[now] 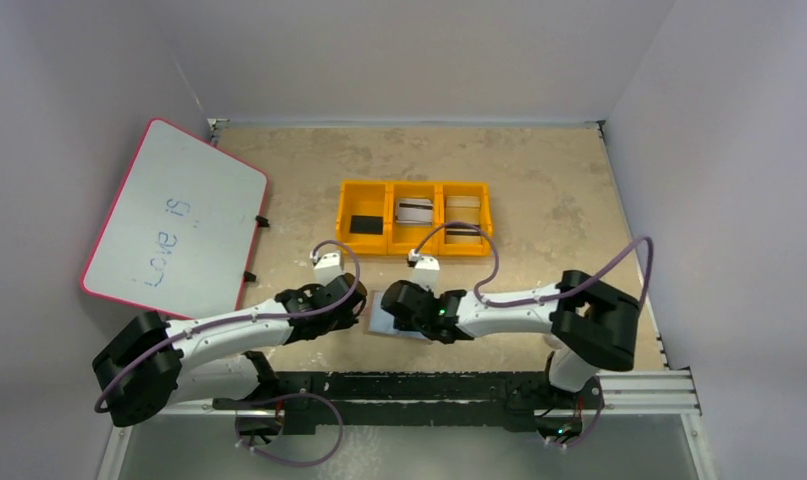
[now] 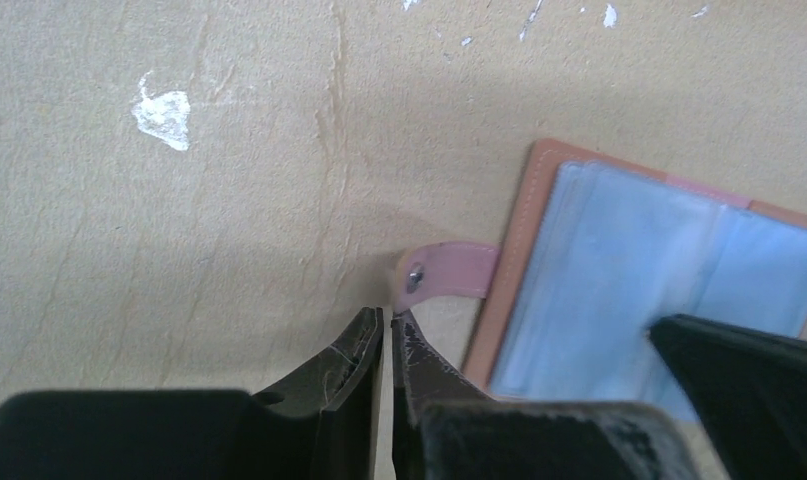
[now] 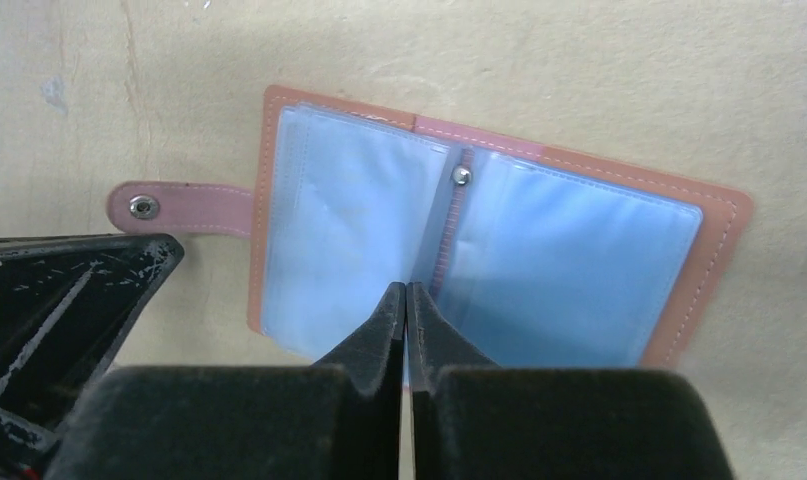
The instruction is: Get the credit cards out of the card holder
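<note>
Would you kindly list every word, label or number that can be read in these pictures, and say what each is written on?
"Love is": handwritten in blue on the red-rimmed whiteboard at the left.
Orange tray: any print on the things inside is too small to read.
Card holder: no writing shows on its open panels or strap in either wrist view.

The card holder lies open and flat on the worktop, pale blue panels up, snap tab stretched left; the right pincer, tips pressed together, sits at its centre fold's near edge.
</note>
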You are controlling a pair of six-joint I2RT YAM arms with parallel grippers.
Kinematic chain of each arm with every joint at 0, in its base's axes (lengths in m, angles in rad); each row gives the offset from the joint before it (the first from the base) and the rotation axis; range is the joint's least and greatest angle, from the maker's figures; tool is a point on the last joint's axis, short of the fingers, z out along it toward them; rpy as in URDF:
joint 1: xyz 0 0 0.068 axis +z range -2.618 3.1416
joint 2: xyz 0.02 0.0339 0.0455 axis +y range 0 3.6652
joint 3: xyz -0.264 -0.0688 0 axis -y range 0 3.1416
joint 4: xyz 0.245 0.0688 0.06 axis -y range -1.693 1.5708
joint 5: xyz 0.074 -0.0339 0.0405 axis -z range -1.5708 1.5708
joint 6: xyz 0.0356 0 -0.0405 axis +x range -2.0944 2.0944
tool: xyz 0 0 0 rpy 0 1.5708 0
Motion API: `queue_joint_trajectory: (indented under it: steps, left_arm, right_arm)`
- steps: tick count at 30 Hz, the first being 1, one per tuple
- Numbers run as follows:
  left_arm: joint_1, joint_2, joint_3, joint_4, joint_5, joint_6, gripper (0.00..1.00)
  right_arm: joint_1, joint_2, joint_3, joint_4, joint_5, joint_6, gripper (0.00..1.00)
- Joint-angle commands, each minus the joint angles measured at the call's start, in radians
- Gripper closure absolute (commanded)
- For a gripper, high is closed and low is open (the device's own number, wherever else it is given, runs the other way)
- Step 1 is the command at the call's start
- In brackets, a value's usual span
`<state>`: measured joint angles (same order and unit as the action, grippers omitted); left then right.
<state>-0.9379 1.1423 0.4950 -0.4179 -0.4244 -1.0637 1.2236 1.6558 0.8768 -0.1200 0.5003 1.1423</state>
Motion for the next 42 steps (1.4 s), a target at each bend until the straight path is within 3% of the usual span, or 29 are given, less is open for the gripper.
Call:
queue_joint_trajectory:
  steps: [1, 5, 10, 13, 18, 24, 29, 42]
  left_arm:
    - [-0.004, -0.028, 0.014, -0.025, -0.045, -0.021, 0.89]
    - [-0.005, -0.107, 0.059, -0.054, -0.058, -0.015, 0.71]
    - [-0.006, -0.195, 0.112, -0.045, -0.051, 0.01, 0.56]
    - [-0.007, -0.198, 0.111, 0.02, 0.014, 0.04, 0.53]
    - [-0.014, -0.084, 0.084, 0.214, 0.202, 0.064, 0.52]
    - [-0.047, 0.079, 0.114, 0.255, 0.19, 0.044, 0.52]
    - [-0.059, 0.148, 0.14, 0.184, 0.137, 0.026, 0.52]
    - [-0.085, 0.129, 0.11, 0.298, 0.155, 0.029, 0.55]
  right_arm:
    - [-0.079, -0.126, -0.163, 0.274, -0.129, -0.039, 1.0]
    - [-0.167, -0.195, -0.357, 0.579, -0.336, -0.026, 1.0]
    - [-0.208, -0.227, -0.493, 0.792, -0.396, 0.074, 1.0]
    - [-0.219, -0.225, -0.497, 0.749, -0.385, 0.115, 1.0]
    - [-0.245, -0.217, -0.572, 0.847, -0.409, 0.191, 1.0]
    - [-0.249, -0.193, -0.513, 0.736, -0.406, 0.176, 1.0]
    - [-0.25, -0.181, -0.472, 0.604, -0.375, 0.202, 1.0]
    - [-0.249, -0.105, -0.434, 0.574, -0.4, 0.202, 1.0]
